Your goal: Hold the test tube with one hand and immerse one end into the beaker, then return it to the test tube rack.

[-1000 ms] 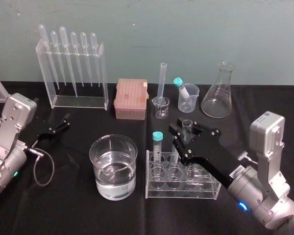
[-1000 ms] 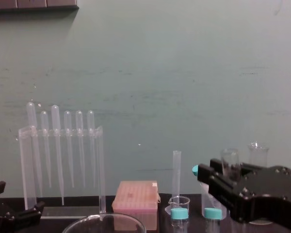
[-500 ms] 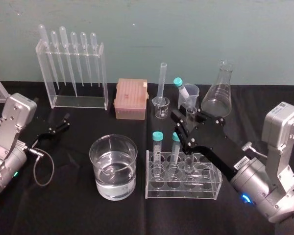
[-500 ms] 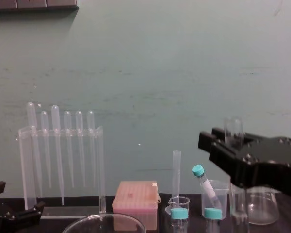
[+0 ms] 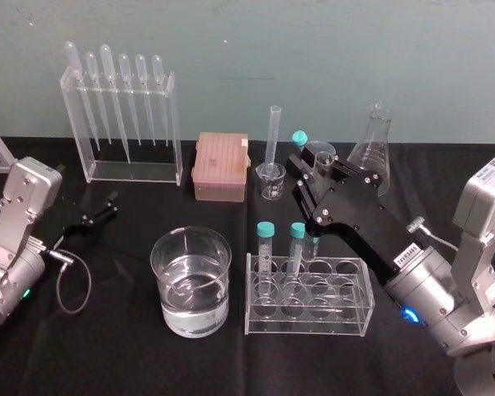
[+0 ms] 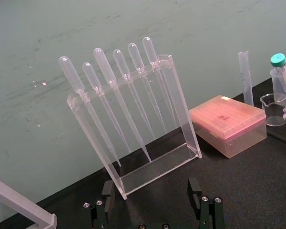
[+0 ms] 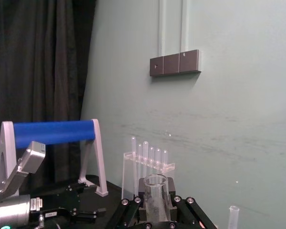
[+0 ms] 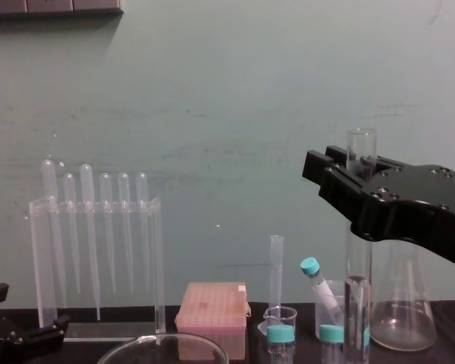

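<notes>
Robot's right pincer (image 5: pixel 318 177) pinches the open-mouthed test tube (image 8: pixel 358 296) near its upper end and holds it upright in the air, to the right of the beaker (image 5: pixel 158 272) and farther back. The tube's lower end hangs at the rear holes of the test tube rack (image 5: pixel 346 326); whether it is clear of them cannot be told. The rack stands just right of the beaker, with two teal-capped tubes (image 5: pixel 266 247) in it. The beaker, part filled with water, sits on the black surface (image 5: pixel 115 330). Left of the beaker, the left pincer (image 5: pixel 99 213) sits idle, fingers spread.
</notes>
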Controlling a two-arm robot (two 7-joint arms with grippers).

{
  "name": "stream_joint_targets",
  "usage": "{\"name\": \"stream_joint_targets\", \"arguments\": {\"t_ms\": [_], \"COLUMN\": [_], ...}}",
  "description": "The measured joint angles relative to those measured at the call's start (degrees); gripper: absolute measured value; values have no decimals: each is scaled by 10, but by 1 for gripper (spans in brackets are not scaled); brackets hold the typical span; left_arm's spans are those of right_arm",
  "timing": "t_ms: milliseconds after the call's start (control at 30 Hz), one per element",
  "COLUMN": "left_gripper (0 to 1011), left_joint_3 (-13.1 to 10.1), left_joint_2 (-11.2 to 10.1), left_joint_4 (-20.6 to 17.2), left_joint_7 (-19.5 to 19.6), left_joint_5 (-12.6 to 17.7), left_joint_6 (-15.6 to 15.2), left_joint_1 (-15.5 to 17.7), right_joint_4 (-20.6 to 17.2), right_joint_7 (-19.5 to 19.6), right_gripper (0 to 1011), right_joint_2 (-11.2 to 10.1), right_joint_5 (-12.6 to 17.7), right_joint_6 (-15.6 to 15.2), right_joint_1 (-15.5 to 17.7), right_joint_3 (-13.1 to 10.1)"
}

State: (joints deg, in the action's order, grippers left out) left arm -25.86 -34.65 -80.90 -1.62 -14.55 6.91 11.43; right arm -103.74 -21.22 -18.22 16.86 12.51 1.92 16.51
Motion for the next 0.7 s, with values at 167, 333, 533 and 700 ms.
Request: {"name": "stream_joint_targets", "arguments": {"t_ms": [167, 333, 533, 700], "left_gripper": [1000, 1000, 1000, 1000], "left_joint_3": [0, 0, 0, 0], "left_joint_2": [0, 0, 0, 0], "left_joint_4": [0, 0, 0, 0], "left_joint_7": [0, 0, 0, 0], "left_joint_5": [0, 0, 0, 0], "left_joint_6": [0, 0, 0, 0], "left_joint_1": [0, 0, 0, 0], "right_joint_4": [6, 7, 6, 6], "right_joint_7": [-3, -2, 1, 1], "right_gripper": [211, 211, 211, 211], "right_joint_2": [6, 8, 9, 9], "right_joint_5": [18, 24, 26, 26], "right_joint_6": [-2, -5, -10, -10], "right_joint_1": [2, 5, 8, 7], "right_joint_3": [1, 3, 2, 2]}}
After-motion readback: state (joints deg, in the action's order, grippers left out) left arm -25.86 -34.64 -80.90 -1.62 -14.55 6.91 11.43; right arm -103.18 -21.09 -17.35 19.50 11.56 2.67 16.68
